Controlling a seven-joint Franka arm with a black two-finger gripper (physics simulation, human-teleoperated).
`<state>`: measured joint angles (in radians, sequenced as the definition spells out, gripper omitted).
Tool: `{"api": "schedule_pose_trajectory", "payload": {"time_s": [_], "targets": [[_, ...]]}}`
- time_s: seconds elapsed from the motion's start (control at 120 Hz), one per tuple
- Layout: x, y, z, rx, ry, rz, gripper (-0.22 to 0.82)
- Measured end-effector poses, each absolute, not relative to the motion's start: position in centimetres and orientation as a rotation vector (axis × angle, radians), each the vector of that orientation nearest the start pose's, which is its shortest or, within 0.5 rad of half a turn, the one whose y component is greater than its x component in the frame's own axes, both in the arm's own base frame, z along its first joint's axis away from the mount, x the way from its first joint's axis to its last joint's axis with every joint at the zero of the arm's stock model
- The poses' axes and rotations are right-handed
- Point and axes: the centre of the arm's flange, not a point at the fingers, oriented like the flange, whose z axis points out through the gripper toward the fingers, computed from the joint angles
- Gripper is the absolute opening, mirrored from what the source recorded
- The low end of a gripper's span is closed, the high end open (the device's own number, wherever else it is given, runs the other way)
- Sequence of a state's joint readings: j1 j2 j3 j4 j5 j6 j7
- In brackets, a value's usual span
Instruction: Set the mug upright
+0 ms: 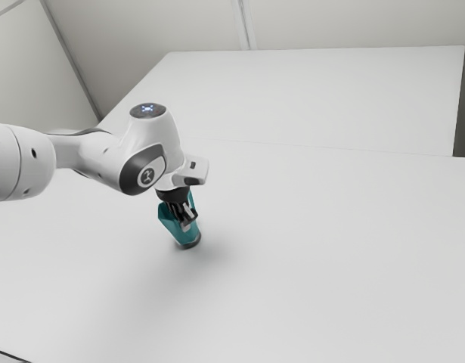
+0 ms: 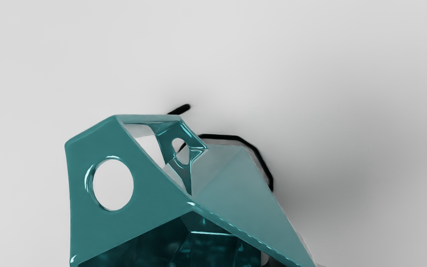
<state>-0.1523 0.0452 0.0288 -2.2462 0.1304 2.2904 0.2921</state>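
Note:
The gripper point(image 1: 186, 218) is at the mug's upper part in the exterior view, its two fingers close together. The teal mug point(image 1: 172, 226) has its dark base downward and its body leaning; I cannot tell whether the base rests flat on the table. In the wrist view the faceted mug point(image 2: 235, 174) shows its open mouth toward the hand and an angular handle with round holes. At that view's bottom edge, the gripper point(image 2: 291, 264) has one dark fingertip inside the mouth and a sliver of the other outside, the mug's wall between them. The lower fingers are mostly hidden.
The white table point(image 1: 315, 249) extends around the mug and toward the exterior view's right. A pale wall point(image 1: 353, 23) stands behind it. A dark-edged corner point(image 1: 9, 355) lies at the exterior view's lower left.

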Motion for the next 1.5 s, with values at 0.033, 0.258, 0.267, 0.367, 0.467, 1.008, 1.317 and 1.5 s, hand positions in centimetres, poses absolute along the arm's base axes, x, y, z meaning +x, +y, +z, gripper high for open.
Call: {"api": "schedule_pose_trajectory", "payload": {"time_s": [0.033,0.258,0.267,0.367,0.467,1.008,1.317,1.5], "targets": [[52.4,-6.2,34.6,-2.949,0.752,0.015,-0.18],[52.4,-6.3,33.9,-2.953,0.739,0.02,-0.18],[52.4,-6.3,33.8,-2.953,0.739,0.021,-0.18],[52.3,-6.3,33.5,-2.954,0.734,0.026,-0.18],[52.3,-6.3,33.4,-2.954,0.73,0.026,-0.17],[52.6,-6.1,34.6,-2.961,0.72,-0.008,0.14],[52.5,-5.7,38.1,-2.955,0.706,-0.095,0.22],[52.7,-5.8,42.3,-2.945,0.7,-0.187,0.24]]}}
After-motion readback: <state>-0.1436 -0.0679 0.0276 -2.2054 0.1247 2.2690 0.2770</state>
